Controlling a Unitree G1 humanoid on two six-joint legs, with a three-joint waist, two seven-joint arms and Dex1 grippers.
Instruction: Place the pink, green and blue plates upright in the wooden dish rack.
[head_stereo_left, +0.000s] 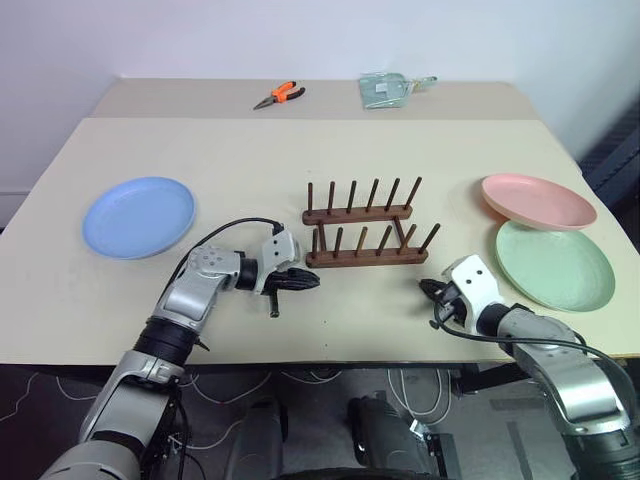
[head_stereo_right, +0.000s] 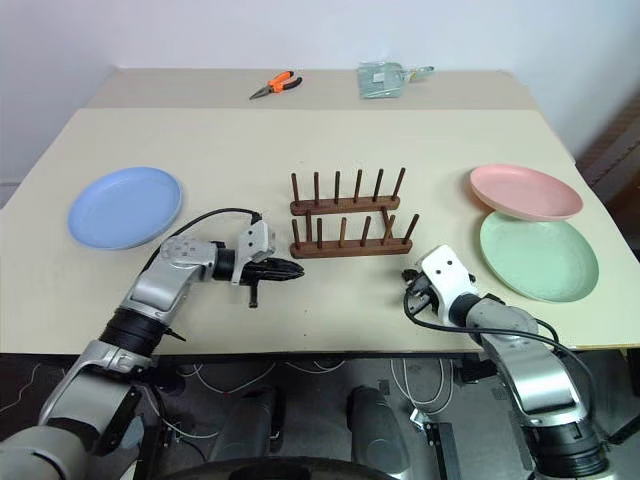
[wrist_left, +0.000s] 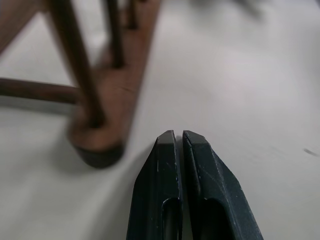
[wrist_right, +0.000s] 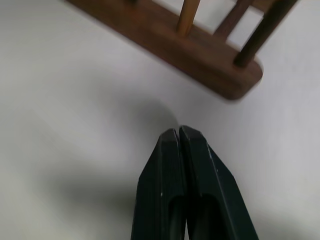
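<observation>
The wooden dish rack (head_stereo_left: 368, 230) stands empty mid-table, two rows of dark pegs. The blue plate (head_stereo_left: 138, 216) lies flat at the left. At the right the pink plate (head_stereo_left: 538, 200) rests with its near edge over the green plate (head_stereo_left: 555, 263). My left gripper (head_stereo_left: 312, 281) is shut and empty, its tip just off the rack's near left end (wrist_left: 97, 145). My right gripper (head_stereo_left: 426, 288) is shut on nothing too, low over the table near the rack's right end (wrist_right: 235, 82), a little to the left of the green plate.
Orange-handled pliers (head_stereo_left: 279, 95) and a small clear bag (head_stereo_left: 385, 89) lie at the far edge of the table (head_stereo_left: 250, 150). Bare tabletop lies between the rack and each plate. The table's front edge runs just below both grippers.
</observation>
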